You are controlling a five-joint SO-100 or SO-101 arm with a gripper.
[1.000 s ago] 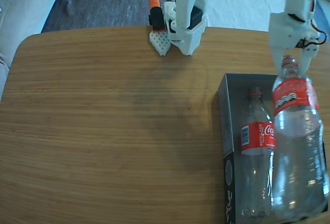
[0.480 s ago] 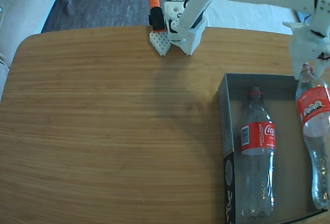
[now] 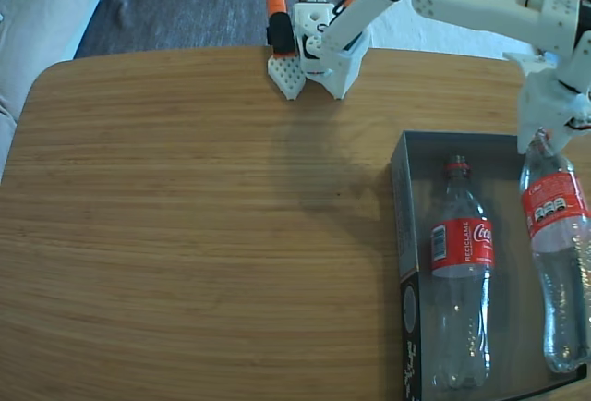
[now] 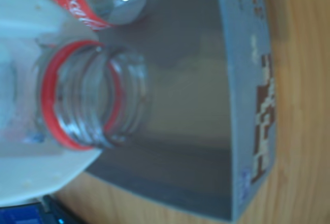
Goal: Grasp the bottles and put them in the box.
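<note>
Two bottles and one box are counted in the fixed view. The wooden counter (image 3: 185,235) is seen at left; the grey box (image 3: 399,198) lies toward 4 o'clock. One bottle (image 3: 459,272) lies flat inside it, cap toward 12 o'clock. The second bottle (image 3: 557,262) is seen at the box's 3 o'clock side, neck up, pinched at the neck by the jaws of the white gripper (image 3: 545,138). In the wrist view, its open mouth (image 4: 85,97) is seen beside the box wall (image 4: 247,79).
</note>
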